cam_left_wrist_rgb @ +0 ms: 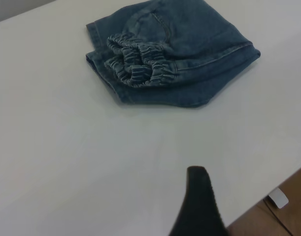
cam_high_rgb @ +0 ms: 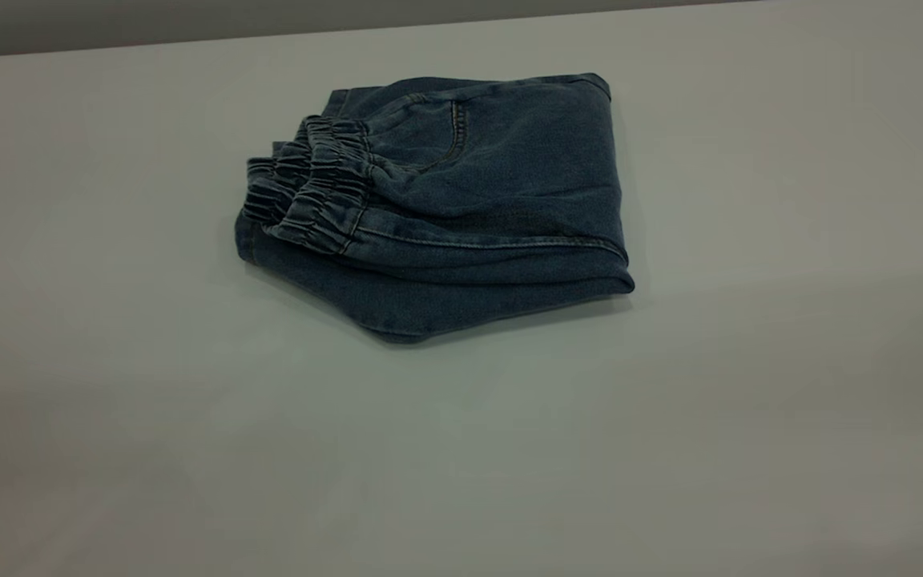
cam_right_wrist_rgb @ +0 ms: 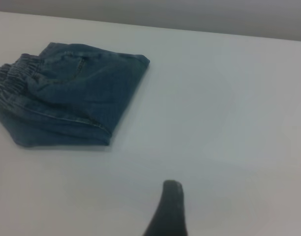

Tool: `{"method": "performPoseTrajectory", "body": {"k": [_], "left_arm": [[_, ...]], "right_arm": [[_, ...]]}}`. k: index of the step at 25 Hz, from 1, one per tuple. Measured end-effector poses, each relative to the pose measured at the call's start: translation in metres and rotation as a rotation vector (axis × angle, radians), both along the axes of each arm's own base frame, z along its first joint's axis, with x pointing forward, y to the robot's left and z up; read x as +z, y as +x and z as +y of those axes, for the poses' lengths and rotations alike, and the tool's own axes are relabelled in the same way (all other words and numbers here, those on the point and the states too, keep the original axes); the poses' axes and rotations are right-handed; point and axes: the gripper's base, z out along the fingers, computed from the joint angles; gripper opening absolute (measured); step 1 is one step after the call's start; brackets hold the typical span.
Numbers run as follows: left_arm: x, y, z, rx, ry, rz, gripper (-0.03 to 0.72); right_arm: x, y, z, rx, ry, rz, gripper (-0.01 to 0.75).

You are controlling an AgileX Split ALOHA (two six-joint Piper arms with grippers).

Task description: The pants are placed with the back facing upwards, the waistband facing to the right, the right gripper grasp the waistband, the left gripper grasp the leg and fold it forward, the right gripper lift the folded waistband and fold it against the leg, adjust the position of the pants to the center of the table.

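The pants (cam_high_rgb: 493, 184) lie folded into a compact blue denim bundle on the white table (cam_high_rgb: 670, 417), a little behind its middle, with a back pocket facing up. Their gathered waistband (cam_high_rgb: 313, 192) lies on top at the bundle's left end. The printed leg is hidden inside the fold. Neither gripper appears in the exterior view. In the left wrist view the pants (cam_left_wrist_rgb: 190, 44) are far from my left gripper (cam_left_wrist_rgb: 197, 206), which shows only as one black tip above bare table. In the right wrist view my right gripper (cam_right_wrist_rgb: 169, 209) is likewise well away from the pants (cam_right_wrist_rgb: 76, 98).
The table's far edge meets a grey wall (cam_high_rgb: 109, 24). In the left wrist view, the table's near edge runs close beside my left gripper, with brown floor and a small white object (cam_left_wrist_rgb: 278, 198) beyond it.
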Motion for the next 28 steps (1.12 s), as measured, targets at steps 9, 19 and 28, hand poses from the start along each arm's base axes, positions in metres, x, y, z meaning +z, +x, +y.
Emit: {"method": "performPoseTrajectory", "body": {"k": [9, 19, 28], "left_arm": [[-0.0001, 0.0000, 0.0000, 0.000, 0.000, 0.001, 0.475], [-0.0002, -0.0015, 0.0012, 0.051, -0.004, -0.007, 0.475], [0.0000, -0.0022, 0.0026, 0.413, -0.005, -0.014, 0.475]], "right_arm": [[0.0000, 0.0000, 0.0002, 0.001, 0.004, 0.000, 0.584], [0.0001, 0.0000, 0.0003, 0.002, 0.005, 0.000, 0.584], [0.0001, -0.0023, -0.0007, 0.122, 0.006, 0.001, 0.584]]}}
